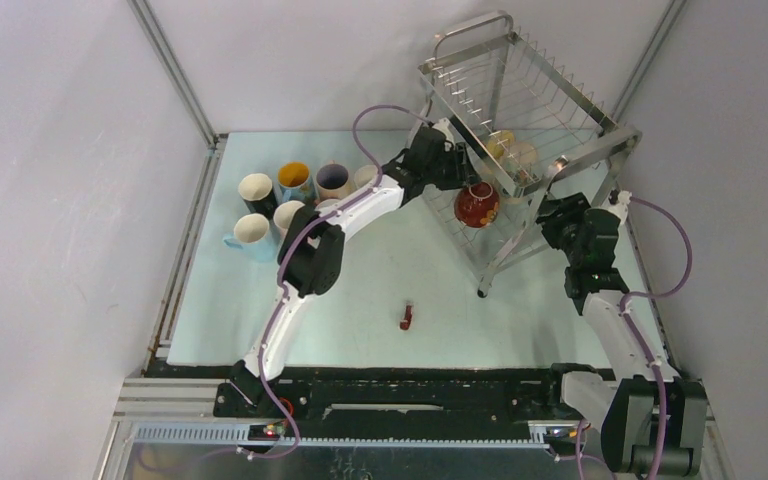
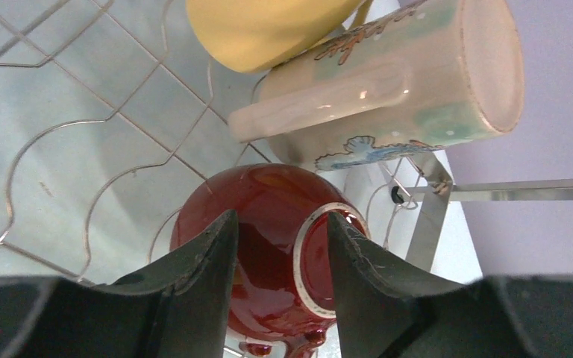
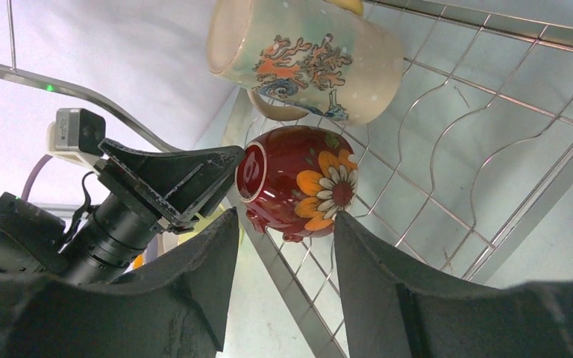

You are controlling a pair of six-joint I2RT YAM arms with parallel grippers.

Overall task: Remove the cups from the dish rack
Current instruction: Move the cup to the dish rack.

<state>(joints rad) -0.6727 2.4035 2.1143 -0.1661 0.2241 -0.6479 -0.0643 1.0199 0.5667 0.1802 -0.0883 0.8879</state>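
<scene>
The chrome wire dish rack (image 1: 520, 90) stands tilted at the back right. On its lower tier a dark red flowered cup (image 1: 477, 205) (image 3: 298, 186) lies on its side, beneath a cream patterned cup (image 2: 388, 82) (image 3: 306, 56) and a yellow cup (image 2: 261, 30). My left gripper (image 2: 281, 215) reaches in from the left, its jaws half closed at the red cup (image 2: 268, 224). One fingertip (image 3: 227, 160) sits at the cup's base. Whether the jaws press the cup does not show. From the right, my right gripper (image 3: 285, 214) stands open just short of the red cup, under a rack bar (image 3: 291, 294).
Several unloaded cups (image 1: 280, 200) stand grouped on the pale mat at the back left. A small dark red fragment (image 1: 406, 317) lies mid-table near the front. The rack's leg (image 1: 482, 292) stands right of it. Grey walls close in on both sides.
</scene>
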